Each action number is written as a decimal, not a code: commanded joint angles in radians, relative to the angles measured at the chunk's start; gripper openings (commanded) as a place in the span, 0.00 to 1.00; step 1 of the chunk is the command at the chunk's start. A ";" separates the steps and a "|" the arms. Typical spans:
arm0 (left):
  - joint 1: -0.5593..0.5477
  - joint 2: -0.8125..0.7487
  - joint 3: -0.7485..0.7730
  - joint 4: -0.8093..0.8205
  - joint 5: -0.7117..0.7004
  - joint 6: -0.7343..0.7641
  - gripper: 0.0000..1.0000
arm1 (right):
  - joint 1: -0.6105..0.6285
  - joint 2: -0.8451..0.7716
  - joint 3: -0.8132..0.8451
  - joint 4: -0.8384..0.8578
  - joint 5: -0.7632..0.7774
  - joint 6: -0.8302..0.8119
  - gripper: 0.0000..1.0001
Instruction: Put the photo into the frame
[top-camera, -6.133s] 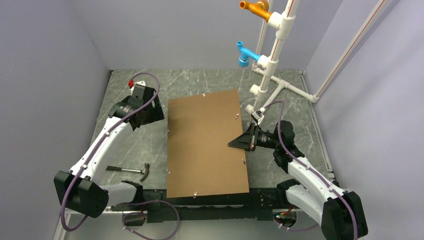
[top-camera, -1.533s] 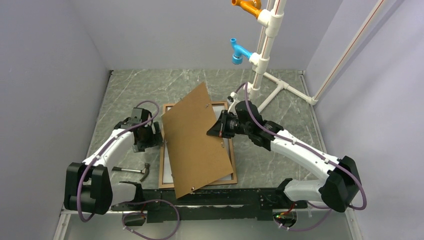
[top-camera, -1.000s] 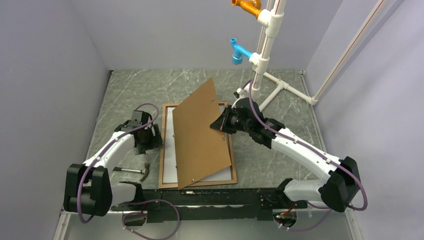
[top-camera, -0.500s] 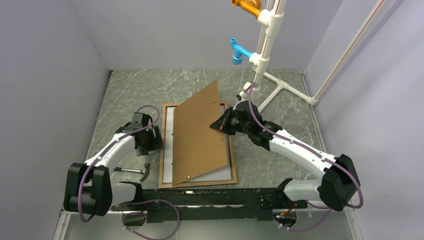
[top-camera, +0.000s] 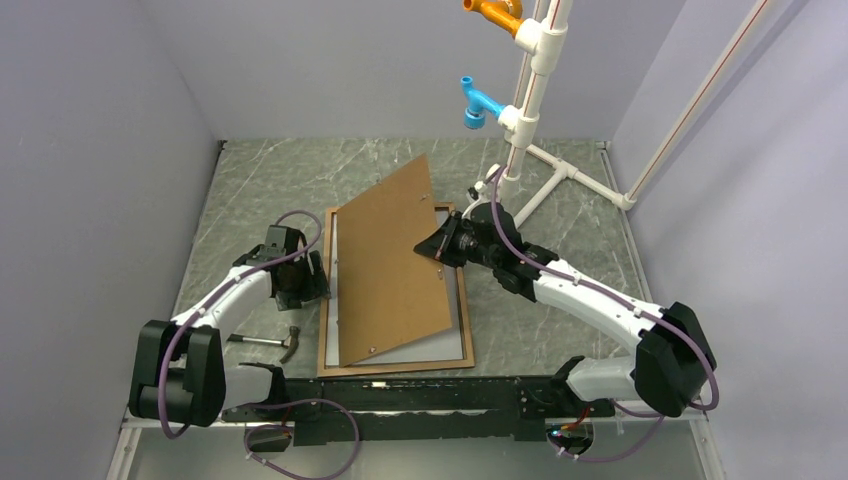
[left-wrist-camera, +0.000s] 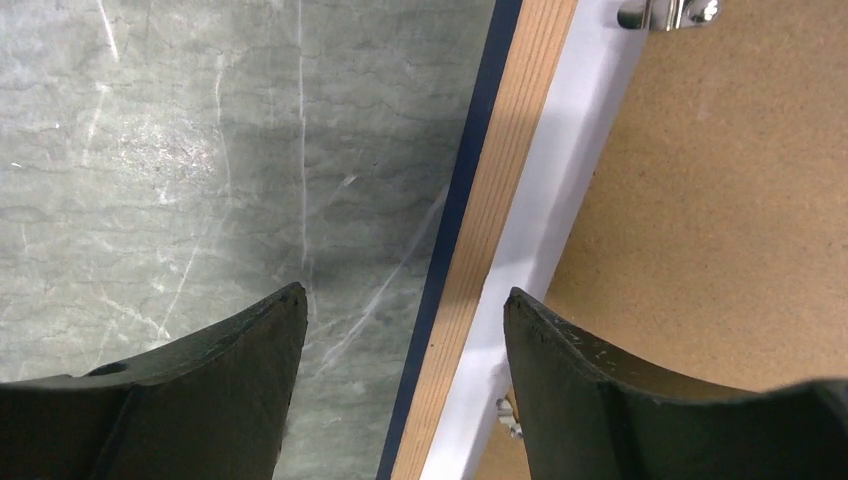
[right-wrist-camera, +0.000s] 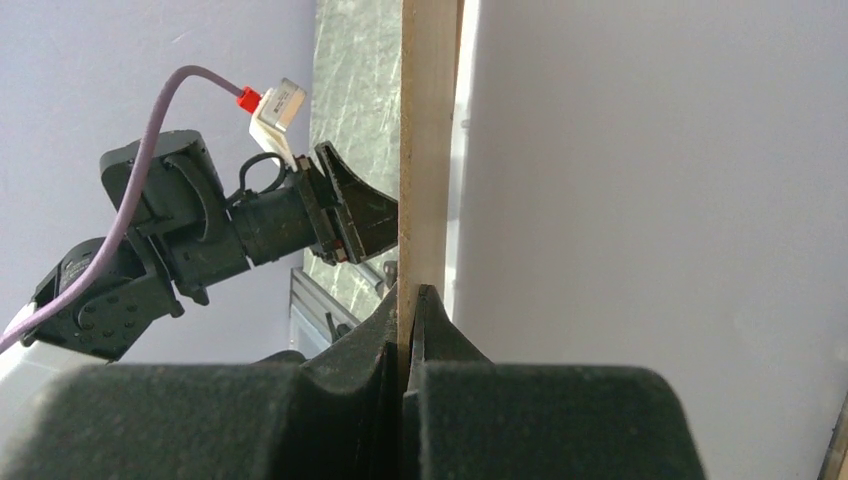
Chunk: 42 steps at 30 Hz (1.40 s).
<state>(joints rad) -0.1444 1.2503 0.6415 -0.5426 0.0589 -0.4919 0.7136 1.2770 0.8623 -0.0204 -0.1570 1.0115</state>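
The frame (top-camera: 325, 340) lies flat on the table with its wood face up. A white sheet (top-camera: 435, 347) fills it, apparently the photo with its plain back up; no print side shows. My right gripper (top-camera: 437, 247) is shut on the right edge of the brown backing board (top-camera: 385, 265), which slants over the frame with its left edge low. The right wrist view shows the board (right-wrist-camera: 428, 150) edge-on between that gripper's (right-wrist-camera: 410, 292) jaws, beside the white sheet (right-wrist-camera: 650, 200). My left gripper (top-camera: 300, 285) is open at the left rail. Its jaws (left-wrist-camera: 405, 295) straddle the rail (left-wrist-camera: 497, 200), touching neither it nor the white strip (left-wrist-camera: 552, 200).
A hammer (top-camera: 270, 342) lies left of the frame near my left arm's base. A white pipe stand (top-camera: 520, 130) with a blue fitting (top-camera: 478, 103) and an orange fitting (top-camera: 490, 15) rises at the back right. Metal clips (left-wrist-camera: 665, 12) sit on the board's edge.
My right gripper has swung the tilted backing board left, and its low edge now runs along the frame's left rail. My left jaws have narrowed a little by that rail.
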 joint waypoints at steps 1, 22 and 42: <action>0.005 0.007 0.000 0.027 0.018 0.000 0.75 | -0.004 0.011 0.003 0.149 0.015 -0.005 0.00; 0.006 -0.031 0.000 0.031 0.016 -0.022 0.77 | -0.005 0.021 -0.107 0.161 -0.051 0.116 0.00; 0.006 0.028 -0.042 0.207 0.220 -0.066 0.80 | -0.006 0.063 -0.269 0.241 -0.089 0.022 0.00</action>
<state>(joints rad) -0.1432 1.2564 0.6060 -0.4011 0.2253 -0.5404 0.6991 1.3163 0.6315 0.2386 -0.2035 1.0996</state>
